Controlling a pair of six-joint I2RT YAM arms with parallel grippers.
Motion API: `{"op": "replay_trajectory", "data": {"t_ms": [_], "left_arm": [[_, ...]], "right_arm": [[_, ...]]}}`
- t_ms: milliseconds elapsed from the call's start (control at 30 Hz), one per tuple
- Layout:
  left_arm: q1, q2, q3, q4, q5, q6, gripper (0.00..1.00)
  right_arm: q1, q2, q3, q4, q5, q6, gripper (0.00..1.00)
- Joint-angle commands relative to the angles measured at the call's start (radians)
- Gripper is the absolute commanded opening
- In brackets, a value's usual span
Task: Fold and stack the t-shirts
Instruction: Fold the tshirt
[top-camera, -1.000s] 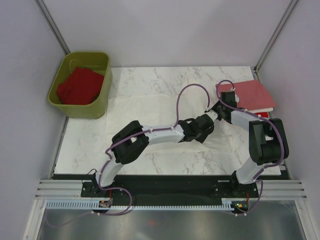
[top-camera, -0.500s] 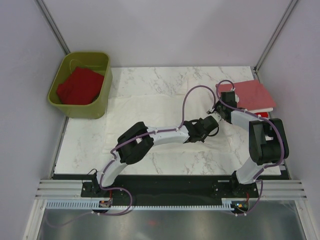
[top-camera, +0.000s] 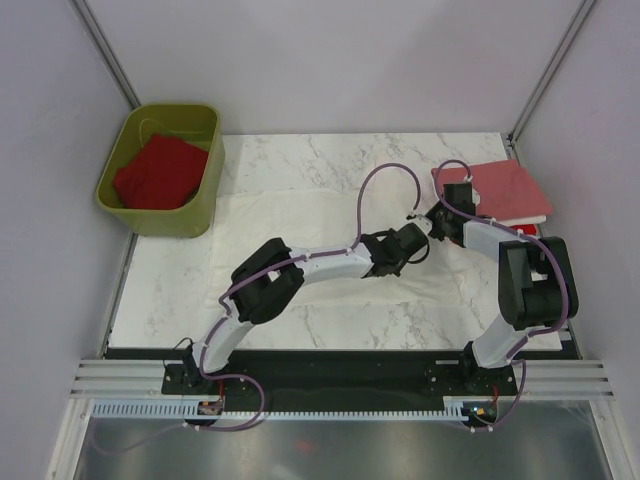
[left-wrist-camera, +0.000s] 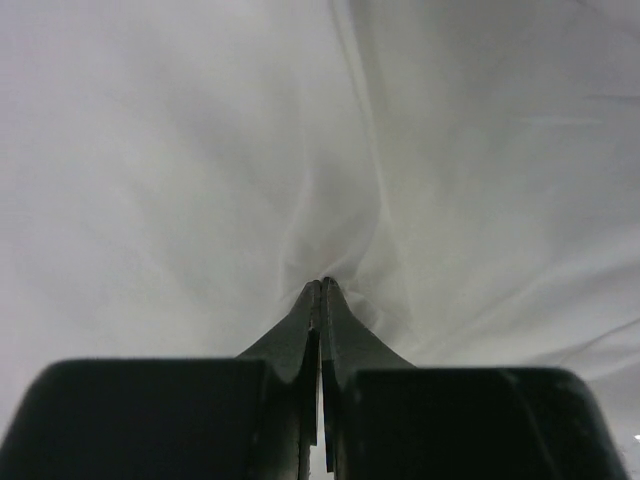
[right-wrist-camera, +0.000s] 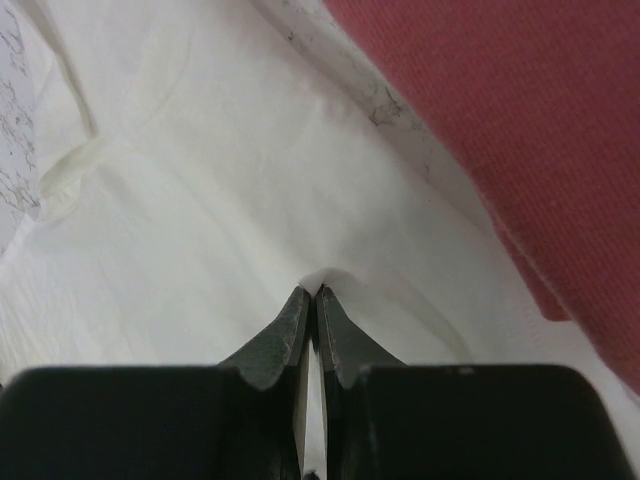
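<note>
A white t-shirt (top-camera: 300, 225) lies spread flat across the middle of the table. My left gripper (top-camera: 417, 243) reaches over its right part and is shut, pinching a small fold of the white cloth (left-wrist-camera: 300, 150) between its tips (left-wrist-camera: 321, 284). Close beside it, my right gripper (top-camera: 433, 222) is also shut on a pinch of the white t-shirt (right-wrist-camera: 200, 200), its tips (right-wrist-camera: 313, 291) near the shirt's right edge. A folded salmon pink t-shirt (top-camera: 497, 188) (right-wrist-camera: 540, 130) lies at the back right on top of a bright red one (top-camera: 527, 229).
An olive-green tub (top-camera: 195, 215) stands at the back left with a crumpled red t-shirt (top-camera: 158, 172) inside. Marble tabletop (top-camera: 170, 290) shows around the white shirt. Both arms meet above the shirt's right half, their purple cables (top-camera: 380, 180) looping over it.
The left gripper has closed on the white t-shirt, and its arm has shifted slightly back toward the right gripper. The right gripper has stayed put, still pinching the cloth.
</note>
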Motion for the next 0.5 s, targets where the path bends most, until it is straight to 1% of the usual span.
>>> {"op": "replay_trajectory", "data": {"t_ms": [0, 167, 300, 333, 467], "left_arm": [[0.028, -0.087, -0.024, 0.024, 0.011, -0.001, 0.02], [0.091, -0.086, -0.011, 0.052, 0.076, -0.046, 0.02], [0.149, -0.115, -0.035, 0.104, 0.206, -0.08, 0.02], [0.163, -0.122, -0.063, 0.119, 0.209, -0.078, 0.02], [0.197, -0.162, -0.087, 0.153, 0.221, -0.081, 0.02]], "right_arm": [[-0.004, -0.004, 0.002, 0.031, -0.011, 0.002, 0.13], [-0.007, -0.001, 0.0, 0.032, -0.011, 0.002, 0.13], [-0.014, -0.004, -0.003, 0.031, -0.011, 0.005, 0.13], [-0.015, -0.004, -0.003, 0.032, -0.009, 0.005, 0.13], [-0.017, -0.004, -0.003, 0.032, -0.006, 0.008, 0.13]]}}
